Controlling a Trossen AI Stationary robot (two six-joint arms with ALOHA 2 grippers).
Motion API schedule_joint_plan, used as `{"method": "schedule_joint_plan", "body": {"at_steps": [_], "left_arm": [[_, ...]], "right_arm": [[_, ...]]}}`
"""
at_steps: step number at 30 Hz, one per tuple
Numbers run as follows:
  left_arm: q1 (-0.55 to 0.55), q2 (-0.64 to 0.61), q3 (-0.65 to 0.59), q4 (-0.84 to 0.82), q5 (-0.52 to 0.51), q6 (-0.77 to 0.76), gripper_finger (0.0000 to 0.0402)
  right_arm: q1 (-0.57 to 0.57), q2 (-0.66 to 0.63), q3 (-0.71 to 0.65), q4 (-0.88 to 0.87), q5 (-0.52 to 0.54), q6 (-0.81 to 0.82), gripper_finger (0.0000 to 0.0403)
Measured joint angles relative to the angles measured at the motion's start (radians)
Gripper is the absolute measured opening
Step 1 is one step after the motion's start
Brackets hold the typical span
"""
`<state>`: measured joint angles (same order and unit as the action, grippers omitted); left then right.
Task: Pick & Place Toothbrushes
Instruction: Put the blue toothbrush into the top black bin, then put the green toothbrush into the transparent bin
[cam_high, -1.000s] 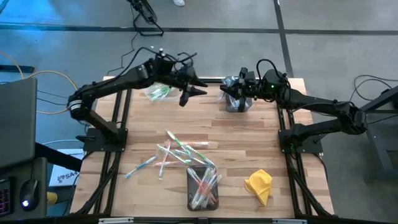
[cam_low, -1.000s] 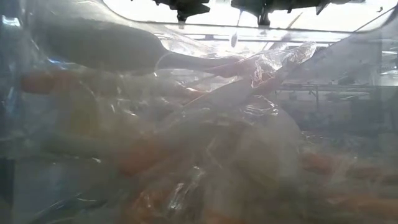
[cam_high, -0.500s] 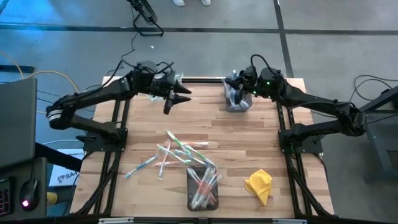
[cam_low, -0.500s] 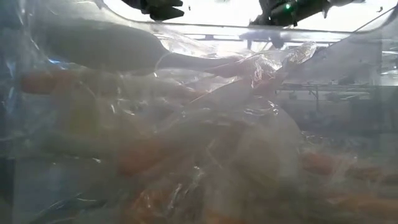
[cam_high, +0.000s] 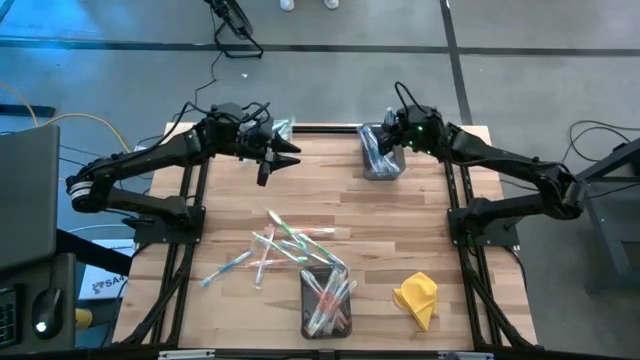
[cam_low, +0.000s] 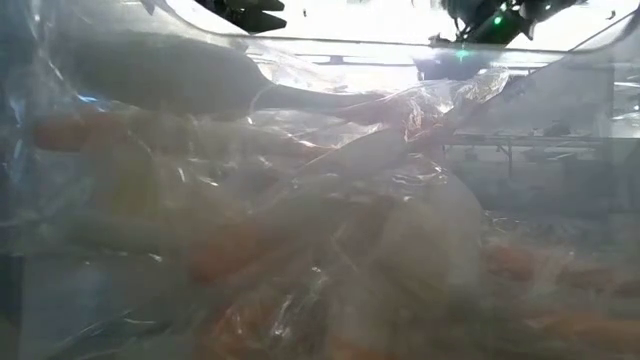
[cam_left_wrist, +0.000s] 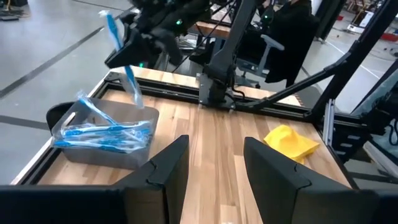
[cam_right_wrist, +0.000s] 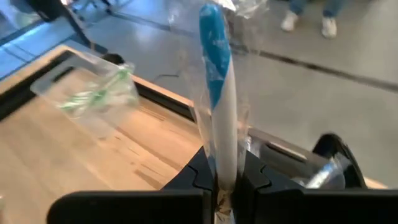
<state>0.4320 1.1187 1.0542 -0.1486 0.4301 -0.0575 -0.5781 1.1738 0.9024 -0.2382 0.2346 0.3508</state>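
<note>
My right gripper (cam_high: 386, 140) is over the far bin (cam_high: 380, 158) of blue toothbrushes and is shut on one wrapped blue-and-white toothbrush (cam_right_wrist: 217, 93). The left wrist view shows that toothbrush (cam_left_wrist: 119, 43) in the air above the bin (cam_left_wrist: 102, 134). My left gripper (cam_high: 280, 163) is open and empty above the far left of the table, beside a bin of green toothbrushes (cam_right_wrist: 93, 93). Loose toothbrushes (cam_high: 285, 243) lie on the wood mid-table. Another bin (cam_high: 325, 300) of toothbrushes stands at the near edge. My right gripper pinches the toothbrush's white lower end (cam_right_wrist: 224, 163) between its two fingers. The fingers lie across it, and the blue part sticks out past the fingertips. The toothbrush is in its clear wrapper and is lifted clear of the bin below.
A crumpled yellow cloth (cam_high: 417, 297) lies near the table's right front corner. The low view is filled by a clear bin of wrapped toothbrushes (cam_low: 300, 220) right at the camera. Bare wood (cam_high: 400, 230) lies between the loose pile and the far bins.
My left gripper has drawn back toward the table's left edge, still open. My right gripper has shifted a little toward the right edge over the blue bin and turned at the wrist, still shut on the blue toothbrush.
</note>
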Motion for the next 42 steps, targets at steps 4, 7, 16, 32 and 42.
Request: {"method": "schedule_joint_plan", "body": {"at_steps": [4, 7, 16, 32, 42], "left_arm": [[0.000, 0.000, 0.000, 0.000, 0.000, 0.000, 0.0151], [0.000, 0.000, 0.000, -0.001, -0.001, 0.000, 0.0151], [0.000, 0.000, 0.000, -0.002, -0.001, -0.004, 0.0151], [0.000, 0.001, 0.001, -0.012, -0.002, 0.000, 0.0151], [0.000, 0.002, 0.002, -0.059, -0.001, 0.000, 0.0151]], "right_arm": [[-0.027, 0.067, 0.000, 0.002, 0.002, 0.040, 0.0013], [-0.043, 0.129, 0.000, 0.000, 0.004, 0.053, 0.0013], [-0.081, 0.250, 0.000, -0.004, 0.081, 0.072, 0.0013], [-0.113, 0.257, 0.000, -0.116, 0.010, 0.095, 0.0034], [-0.119, 0.257, 0.000, -0.114, 0.018, 0.091, 0.0096]]}}
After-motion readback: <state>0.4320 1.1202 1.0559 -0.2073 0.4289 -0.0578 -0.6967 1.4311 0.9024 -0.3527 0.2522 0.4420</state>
